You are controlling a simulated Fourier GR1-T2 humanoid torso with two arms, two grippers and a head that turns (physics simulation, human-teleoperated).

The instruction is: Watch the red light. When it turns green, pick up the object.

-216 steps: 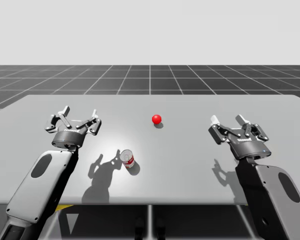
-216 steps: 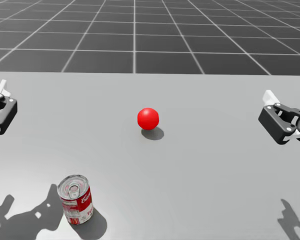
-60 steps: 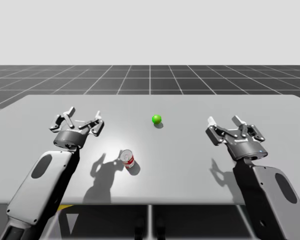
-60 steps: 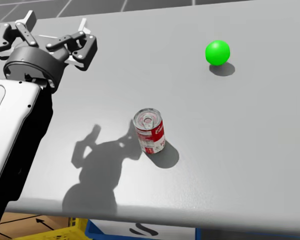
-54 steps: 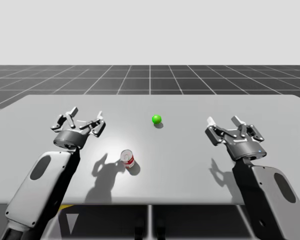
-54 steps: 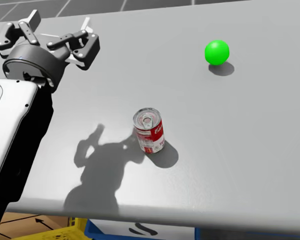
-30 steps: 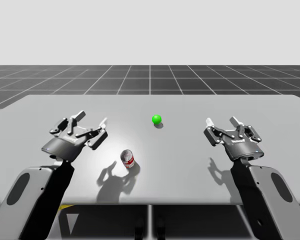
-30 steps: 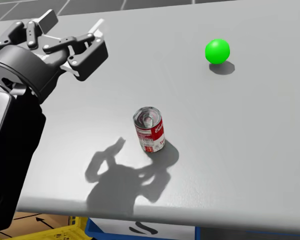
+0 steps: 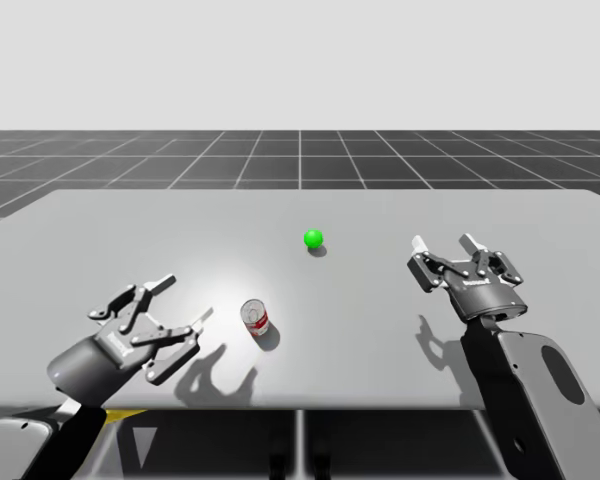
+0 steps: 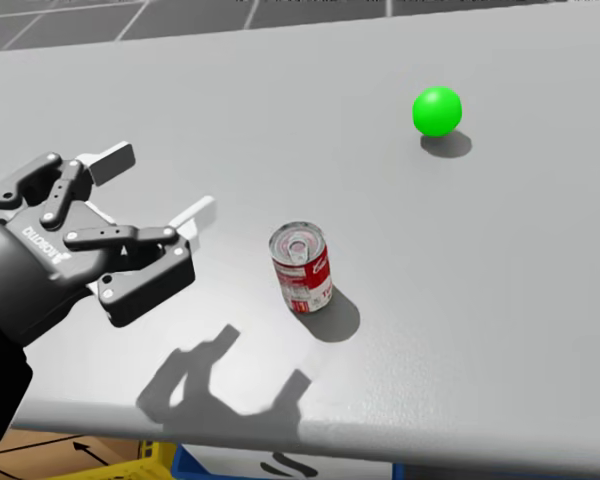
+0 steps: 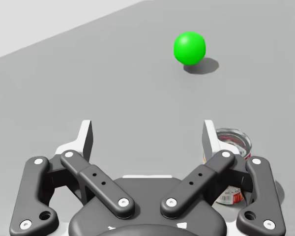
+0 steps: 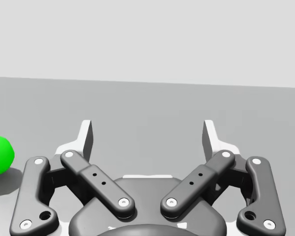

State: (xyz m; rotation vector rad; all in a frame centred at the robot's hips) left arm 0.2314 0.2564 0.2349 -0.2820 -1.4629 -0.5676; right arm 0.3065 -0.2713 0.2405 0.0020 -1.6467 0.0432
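Standing upright on grey worktop point(image 9: 500, 215): small red-and-white metal can point(image 10: 301, 268), silver ring-pull lid. Left tool point(image 10: 152, 187), right tool point(image 9: 442, 242) both spread wide, empty.

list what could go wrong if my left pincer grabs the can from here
The red can stands upright beside one finger of the open left pincer, not between its fingers: moving straight ahead could tip it. It is also near the table's front edge, so a knocked can might roll off.
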